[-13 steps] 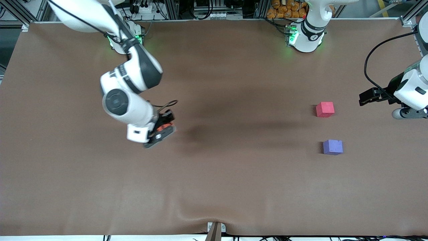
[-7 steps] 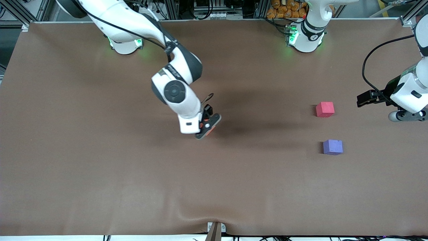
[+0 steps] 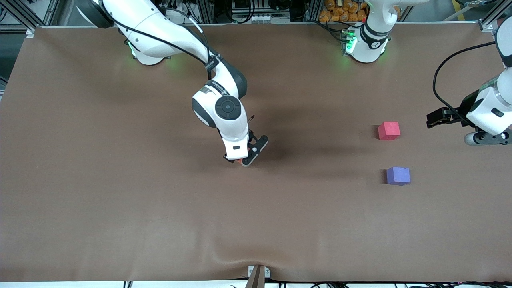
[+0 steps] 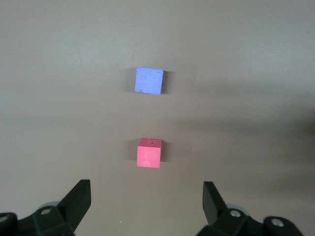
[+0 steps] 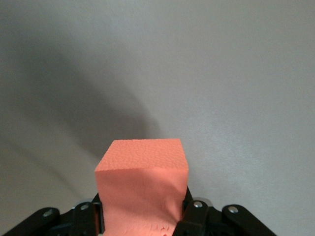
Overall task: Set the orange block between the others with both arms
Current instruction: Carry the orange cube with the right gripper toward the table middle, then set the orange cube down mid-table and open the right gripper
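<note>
My right gripper (image 3: 249,153) is shut on the orange block (image 5: 142,184), low over the middle of the brown table. In the front view only a sliver of the orange block (image 3: 239,161) shows under the hand. The red-pink cube (image 3: 389,131) and the purple-blue cube (image 3: 398,176) sit apart toward the left arm's end, the purple-blue one nearer the front camera. My left gripper (image 3: 435,118) hangs open and empty beside the red-pink cube. The left wrist view shows the left gripper (image 4: 146,192) with the red-pink cube (image 4: 149,153) and purple-blue cube (image 4: 149,80) ahead.
A brown cloth (image 3: 120,208) covers the whole table and wrinkles near a small bracket (image 3: 258,274) at the front edge. Both green-lit bases (image 3: 362,44) stand along the edge farthest from the front camera. A black cable (image 3: 440,76) loops above the left hand.
My right arm has swung from its own end of the table to the middle, carrying the orange block, and has come lower. The left arm has hardly shifted.
</note>
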